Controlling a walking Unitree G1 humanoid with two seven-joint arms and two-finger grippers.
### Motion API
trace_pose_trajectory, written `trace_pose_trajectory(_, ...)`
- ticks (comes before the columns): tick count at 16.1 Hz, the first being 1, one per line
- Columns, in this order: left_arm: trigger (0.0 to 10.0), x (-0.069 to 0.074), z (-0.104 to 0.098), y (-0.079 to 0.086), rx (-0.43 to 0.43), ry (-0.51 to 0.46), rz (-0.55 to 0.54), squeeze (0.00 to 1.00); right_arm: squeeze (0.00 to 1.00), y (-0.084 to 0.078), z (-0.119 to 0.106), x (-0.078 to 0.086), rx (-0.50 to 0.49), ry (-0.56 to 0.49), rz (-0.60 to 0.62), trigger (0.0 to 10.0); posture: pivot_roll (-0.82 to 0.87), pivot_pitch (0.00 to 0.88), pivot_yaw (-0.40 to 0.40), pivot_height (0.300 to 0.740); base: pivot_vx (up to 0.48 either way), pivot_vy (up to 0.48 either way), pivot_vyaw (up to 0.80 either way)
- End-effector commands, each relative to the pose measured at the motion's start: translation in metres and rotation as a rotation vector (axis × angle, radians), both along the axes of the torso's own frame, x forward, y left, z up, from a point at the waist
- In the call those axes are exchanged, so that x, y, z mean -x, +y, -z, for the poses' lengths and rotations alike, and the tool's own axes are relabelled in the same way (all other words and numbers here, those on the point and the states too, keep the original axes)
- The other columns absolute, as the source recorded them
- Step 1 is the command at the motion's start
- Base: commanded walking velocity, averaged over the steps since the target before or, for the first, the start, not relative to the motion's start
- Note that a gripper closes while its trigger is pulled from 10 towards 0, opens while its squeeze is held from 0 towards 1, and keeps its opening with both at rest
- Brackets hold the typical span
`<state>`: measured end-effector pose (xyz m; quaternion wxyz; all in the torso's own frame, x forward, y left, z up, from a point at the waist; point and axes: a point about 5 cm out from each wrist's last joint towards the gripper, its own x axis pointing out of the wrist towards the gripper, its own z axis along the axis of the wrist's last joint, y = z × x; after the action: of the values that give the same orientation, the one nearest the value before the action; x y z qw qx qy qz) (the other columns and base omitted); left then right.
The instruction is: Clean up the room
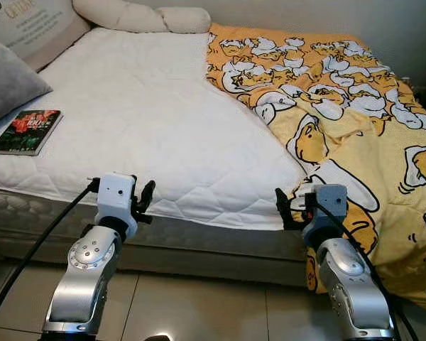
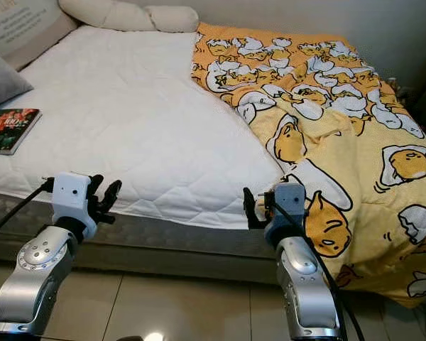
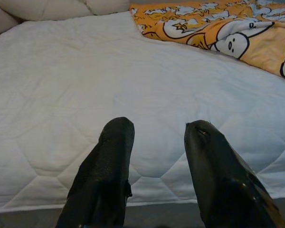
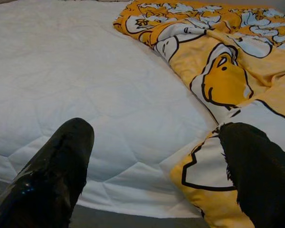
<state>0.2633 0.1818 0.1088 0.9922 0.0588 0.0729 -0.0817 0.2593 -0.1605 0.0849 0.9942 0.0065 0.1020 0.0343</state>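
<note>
A yellow blanket (image 1: 341, 106) printed with cartoon egg figures lies rumpled over the right half of the bed and hangs over its front edge. The left half is bare white quilted mattress (image 1: 142, 114). A dark book (image 1: 27, 131) with a red cover picture lies near the mattress's left edge. My left gripper (image 1: 143, 199) is open and empty, held just before the bed's front edge, facing the white quilt (image 3: 133, 85). My right gripper (image 1: 287, 207) is open wide and empty, in front of the edge where the blanket's hanging corner (image 4: 204, 166) meets the mattress.
Cream pillows (image 1: 142, 15) lie along the head of the bed. A grey cushion (image 1: 7, 82) and a printed cushion (image 1: 35, 25) rest at the far left. Beige tiled floor (image 1: 199, 305) runs below the bed's front edge. A wall (image 1: 383, 21) stands behind the bed.
</note>
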Motion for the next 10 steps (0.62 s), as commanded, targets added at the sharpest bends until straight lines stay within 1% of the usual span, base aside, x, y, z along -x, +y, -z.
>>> trace_pose_trajectory(1,10.0,-0.0009,-0.0025,0.0009,0.011,-0.005,0.001,0.0,0.0,-0.0034,-0.0036,-0.0033,-0.024,-0.002,0.019,10.0,0.04,0.0,-0.021,0.74,0.0,0.0,0.0)
trace_pose_trajectory(3,10.0,-0.0009,-0.0027,0.0006,0.01,-0.006,0.005,0.0,0.0,-0.0042,-0.0037,-0.0037,-0.02,-0.002,0.018,10.0,0.04,0.0,-0.022,0.74,0.0,0.0,-0.58)
trace_pose_trajectory(7,10.0,-0.0008,-0.0025,0.0002,0.012,-0.005,0.007,0.0,0.0,-0.0031,-0.0039,-0.0037,-0.008,0.0,0.011,10.0,0.04,0.0,-0.023,0.74,0.0,0.0,-0.73)
trace_pose_trajectory(10,10.0,-0.0018,-0.0032,0.0001,0.013,-0.006,0.006,0.0,0.0,-0.0025,-0.0046,-0.0046,0.001,-0.006,0.001,10.0,0.04,0.0,-0.021,0.74,0.0,0.0,0.0)
